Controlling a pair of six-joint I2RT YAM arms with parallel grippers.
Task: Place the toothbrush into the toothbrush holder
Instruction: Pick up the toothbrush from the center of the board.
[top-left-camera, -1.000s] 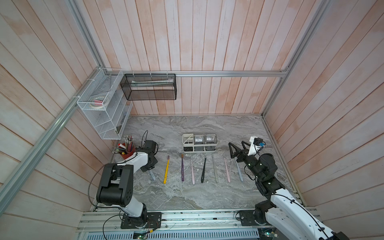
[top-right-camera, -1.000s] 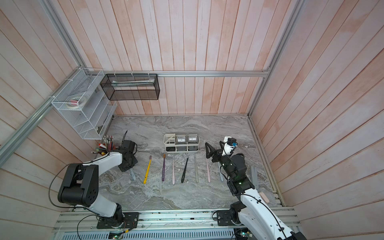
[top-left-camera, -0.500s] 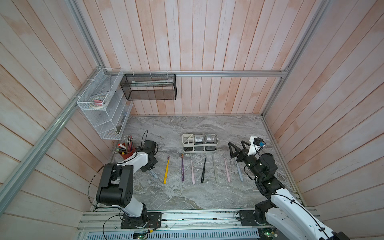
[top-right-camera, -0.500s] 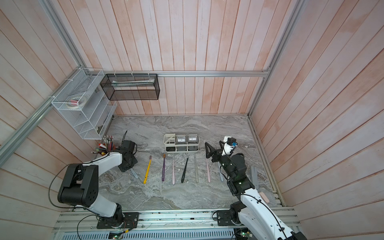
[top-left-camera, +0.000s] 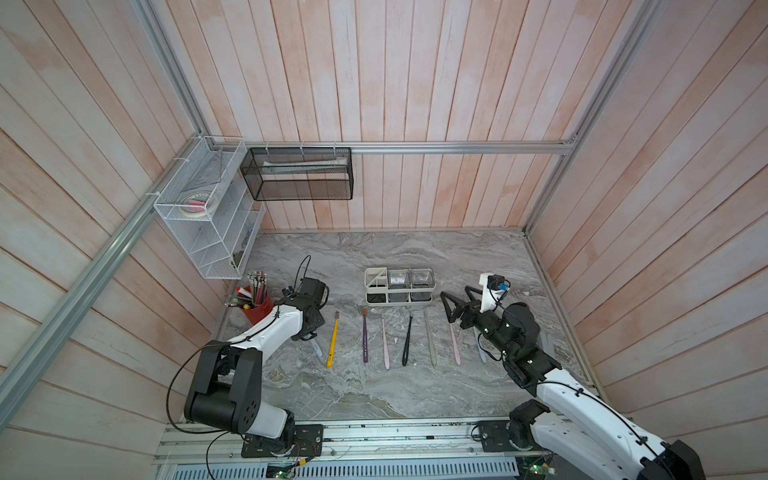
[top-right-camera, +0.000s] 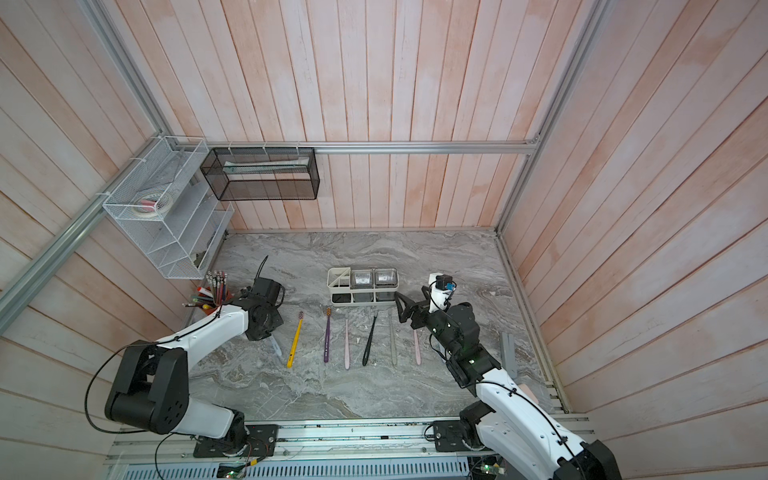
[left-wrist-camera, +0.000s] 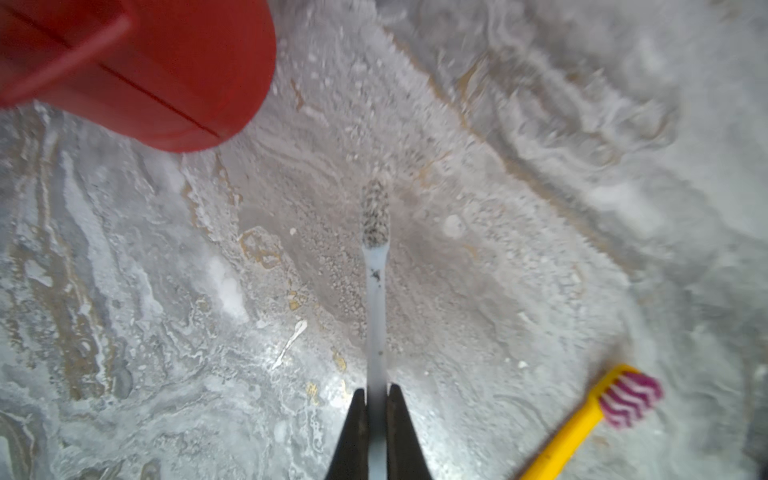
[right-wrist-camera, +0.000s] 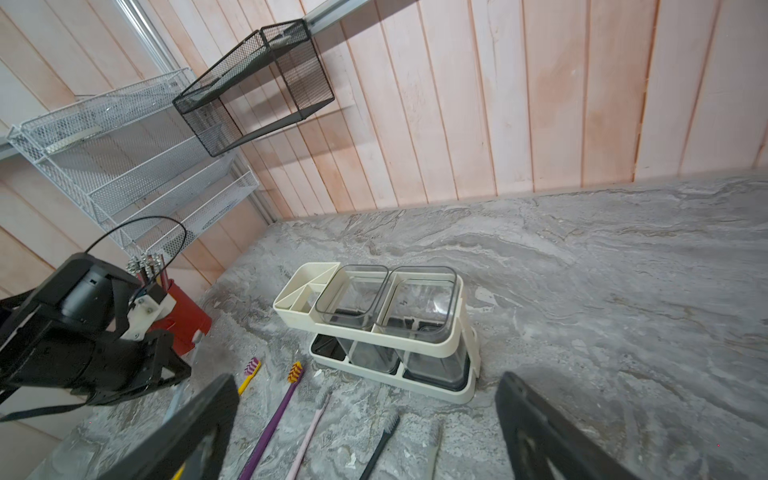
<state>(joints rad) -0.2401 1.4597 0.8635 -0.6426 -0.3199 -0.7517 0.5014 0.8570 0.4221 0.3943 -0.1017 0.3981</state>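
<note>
Pale-blue toothbrush (left-wrist-camera: 376, 291) is pinched by its handle in the left gripper (left-wrist-camera: 376, 392), fingers closed on it, low over the marble table (top-left-camera: 415, 395) near the red cup (left-wrist-camera: 166, 62), well apart from the cream toothbrush holder (top-left-camera: 368, 286) mid-table, right gripper (right-wrist-camera: 368, 386) wide open, holding nothing, facing that holder.

Bright, even light in both top views, soft shadows. Left wrist view blurs toward its edges; cup (left-wrist-camera: 137, 70) smeared, toothbrush (left-wrist-camera: 376, 266) sharper.
</note>
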